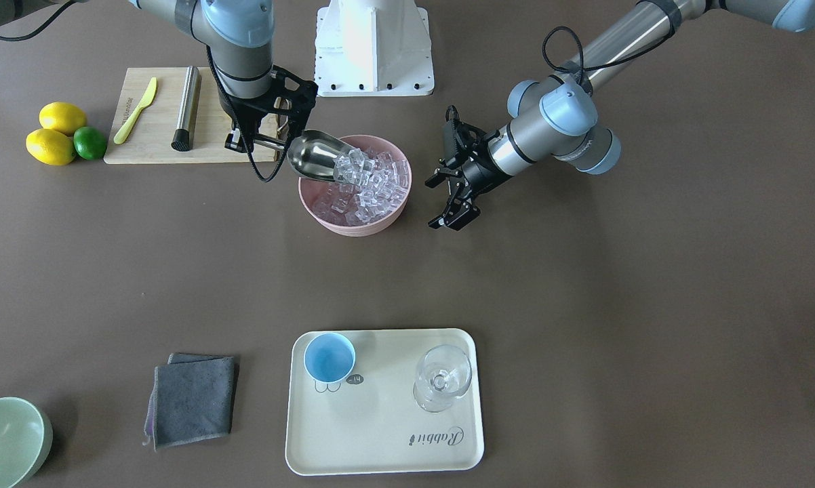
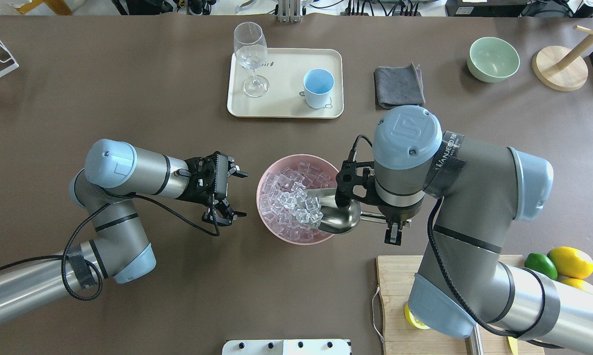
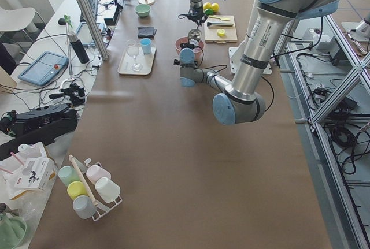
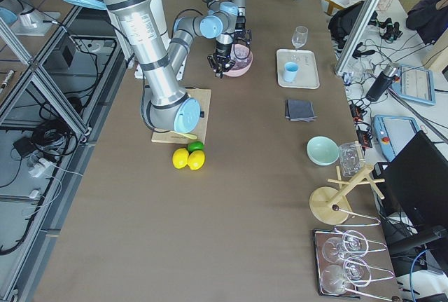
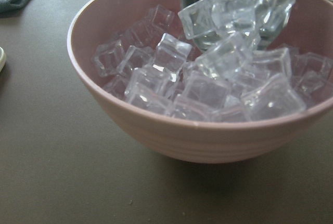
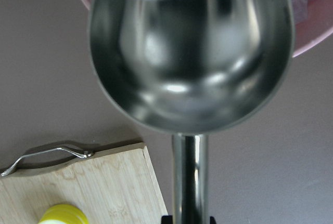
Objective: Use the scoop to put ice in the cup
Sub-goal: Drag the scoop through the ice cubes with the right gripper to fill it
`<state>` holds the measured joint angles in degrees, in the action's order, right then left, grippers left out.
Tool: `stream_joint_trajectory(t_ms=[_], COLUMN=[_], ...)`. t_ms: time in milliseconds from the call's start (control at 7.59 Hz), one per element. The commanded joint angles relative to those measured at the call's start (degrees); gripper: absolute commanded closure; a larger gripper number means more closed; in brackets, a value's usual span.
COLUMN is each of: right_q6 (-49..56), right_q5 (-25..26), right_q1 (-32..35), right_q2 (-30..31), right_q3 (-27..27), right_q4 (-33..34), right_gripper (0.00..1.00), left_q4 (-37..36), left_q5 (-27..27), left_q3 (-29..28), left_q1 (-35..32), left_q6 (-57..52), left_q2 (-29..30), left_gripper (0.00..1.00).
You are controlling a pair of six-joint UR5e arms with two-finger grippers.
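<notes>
One shiny steel scoop (image 1: 316,159), clenched in right claw (image 1: 243,141), trough among clear ice cubes (image 1: 373,190); small light-blue cup (image 1: 329,357) well apart, across table (image 1: 584,305).

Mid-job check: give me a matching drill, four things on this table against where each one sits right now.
Things:
1. scoop
2. cup
3. left gripper
4. steel cylinder

Places:
A. lying on the wooden board
B. standing empty on the cream tray
C. mouth in the ice of the pink bowl, handle in the right gripper
D. open beside the pink bowl, holding nothing

Pairs: 1-C, 2-B, 3-D, 4-A
</notes>
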<state>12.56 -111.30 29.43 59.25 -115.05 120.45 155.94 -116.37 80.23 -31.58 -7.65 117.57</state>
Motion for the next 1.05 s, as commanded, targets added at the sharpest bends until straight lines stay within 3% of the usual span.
stream_joint_trajectory(t_ms=[0,132,395,922], right_q6=[-0.1,-0.3,-0.6,-0.7], right_q5=[-0.3,-2.0,-2.5,-12.9], right_q1=[0.0,0.1,1.4,9.5], right_q2=[1.7,3.4,3.9,6.8], right_q3=[-0.7,-0.7,-2.5,-4.1], right_q4=[-4.3,-7.8,-8.6,-10.9], right_gripper=[1.00,1.00,1.00,1.00], left_q4=[0.2,0.2,0.2,0.3], left_q5=[0.3,0.2,0.3,0.2], left_q3=[-0.1,-0.1,0.0,0.0], left_q1=[0.0,0.0,0.0,-0.1], left_q6=[0.0,0.0,0.0,0.0], left_q2=[-0.1,-0.1,-0.1,-0.1], left_gripper=[0.02,0.02,0.02,0.02])
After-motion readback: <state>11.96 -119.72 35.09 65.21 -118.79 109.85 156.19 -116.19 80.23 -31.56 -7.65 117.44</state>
